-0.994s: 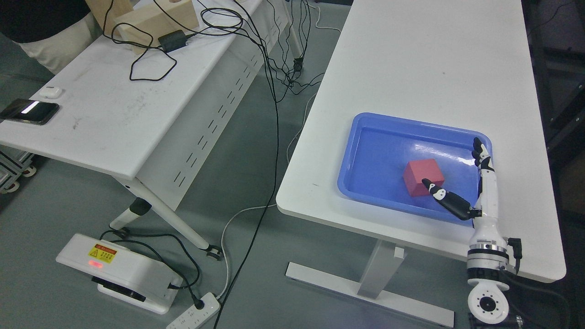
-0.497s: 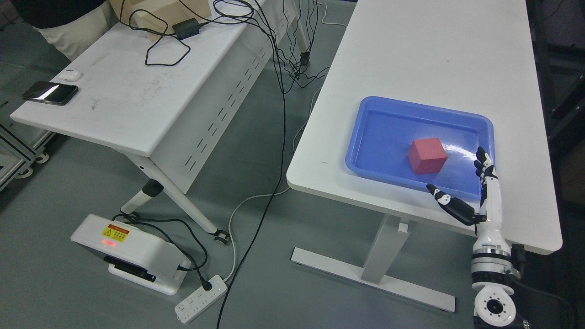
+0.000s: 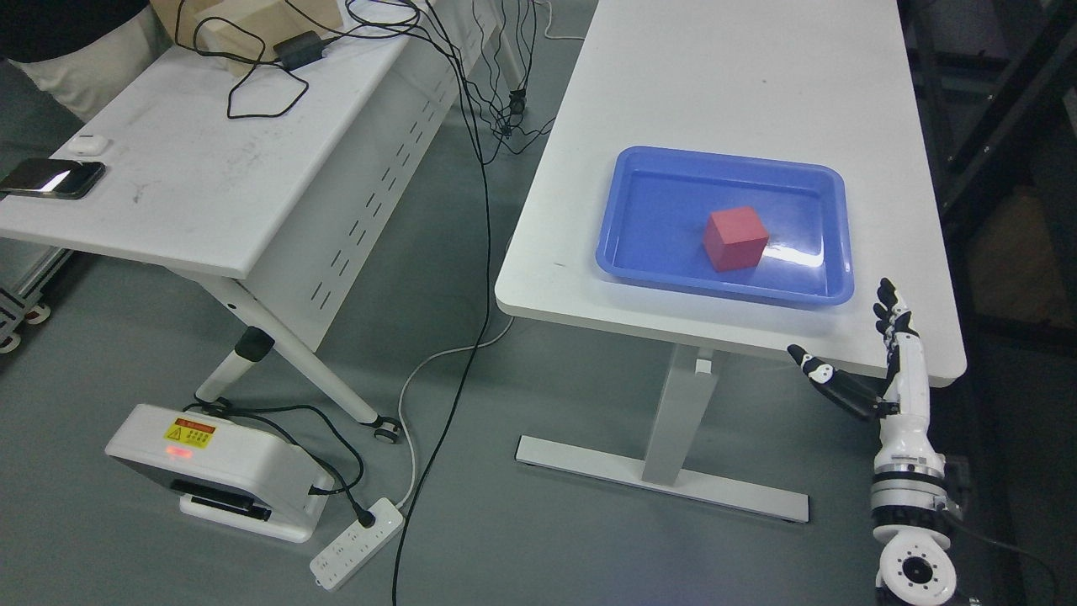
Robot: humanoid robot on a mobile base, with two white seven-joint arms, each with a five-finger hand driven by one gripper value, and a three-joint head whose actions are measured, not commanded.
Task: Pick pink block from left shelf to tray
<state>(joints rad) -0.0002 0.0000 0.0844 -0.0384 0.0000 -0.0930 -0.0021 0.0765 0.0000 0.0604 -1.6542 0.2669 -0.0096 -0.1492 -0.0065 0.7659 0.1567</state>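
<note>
1. Change since the earlier frames: my right hand point(image 3: 875, 353) has pulled back off the blue tray point(image 3: 627, 269) and now hangs past the near edge of the white table point(image 3: 757, 84), clear of the rim. The whole view has also shifted, so the camera moved; the block has not moved relative to the tray.
2. White table: carries only the tray, near its front edge.
3. Tray: the pink block point(image 3: 735, 239) (reads reddish-pink here) sits flat on the tray floor, roughly central, touching no wall.
4. Right hand: fingers spread and straight, thumb out to the side, holding nothing. Left hand not in view.
5. Progress, judged: block is delivered and released, so the placing looks done. What remains is at most clearing the arm away. No shelf is visible.
6. Surroundings, well apart to the left: a second table point(image 3: 210, 194) with a phone point(image 3: 50, 178), an earbud case point(image 3: 87, 145), wooden blocks point(image 3: 244, 17) and a black adapter point(image 3: 296, 50) with its cable.
7. Floor: a white box with a warning label point(image 3: 219, 471), a power strip point(image 3: 358, 543), hanging cables point(image 3: 484, 210).
8. Obstructions: nothing stands between hand and tray; only the table edge is near my fingers.
</note>
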